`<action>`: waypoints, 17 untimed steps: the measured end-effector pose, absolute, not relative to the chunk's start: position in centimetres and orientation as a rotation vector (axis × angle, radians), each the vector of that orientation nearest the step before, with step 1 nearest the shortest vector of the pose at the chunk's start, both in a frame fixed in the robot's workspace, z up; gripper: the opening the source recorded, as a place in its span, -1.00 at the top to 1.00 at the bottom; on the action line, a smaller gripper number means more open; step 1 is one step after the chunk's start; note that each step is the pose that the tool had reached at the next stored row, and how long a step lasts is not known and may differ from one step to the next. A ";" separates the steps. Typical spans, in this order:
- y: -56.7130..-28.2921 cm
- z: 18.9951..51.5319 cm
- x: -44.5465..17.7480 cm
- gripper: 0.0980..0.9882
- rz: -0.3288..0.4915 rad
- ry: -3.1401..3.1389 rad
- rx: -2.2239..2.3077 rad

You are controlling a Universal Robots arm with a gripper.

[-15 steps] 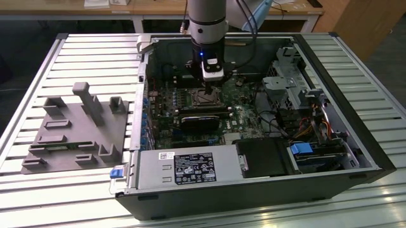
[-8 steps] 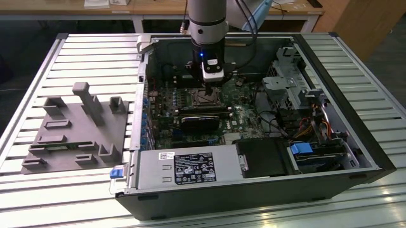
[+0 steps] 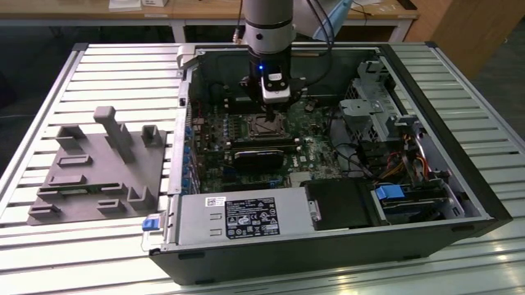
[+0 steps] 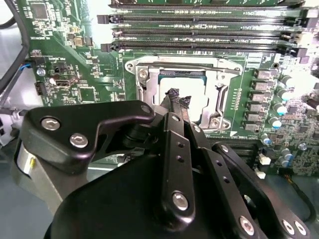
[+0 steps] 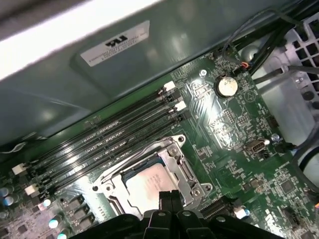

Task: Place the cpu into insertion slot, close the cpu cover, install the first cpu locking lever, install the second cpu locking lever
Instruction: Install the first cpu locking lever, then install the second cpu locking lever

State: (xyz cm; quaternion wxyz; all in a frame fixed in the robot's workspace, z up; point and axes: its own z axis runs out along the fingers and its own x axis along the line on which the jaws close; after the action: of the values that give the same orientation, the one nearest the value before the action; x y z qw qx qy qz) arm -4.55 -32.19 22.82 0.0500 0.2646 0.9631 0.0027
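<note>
The cpu lies flat in the insertion slot, its pale silver face showing. The cpu cover lies down around it as a silver frame. A thin wire locking lever runs along one side of the frame; I cannot tell whether it is latched. My gripper hangs just over the chip's face, shut, with its black fingertips together and nothing between them.
Long black memory slots run beside the socket. A black heatsink block, the power supply, drive cages and cables crowd the open case. A grey fixture lies on the table at the exterior view's left.
</note>
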 end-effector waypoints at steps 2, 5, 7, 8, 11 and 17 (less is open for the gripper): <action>-32.2 23.3 -4.5 0.99 0.008 2.933 0.806; -32.2 23.9 -4.5 0.99 0.006 2.932 0.806; -32.2 24.1 -4.5 0.99 0.004 2.932 0.805; -32.2 24.1 -4.5 0.99 0.004 2.932 0.805; -32.2 24.1 -4.5 0.99 0.002 2.932 0.805; -32.2 24.1 -4.5 0.99 0.002 2.932 0.805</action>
State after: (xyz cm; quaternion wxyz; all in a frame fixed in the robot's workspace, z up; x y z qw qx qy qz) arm -4.55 -32.19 24.12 0.0506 0.2645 0.9631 0.0005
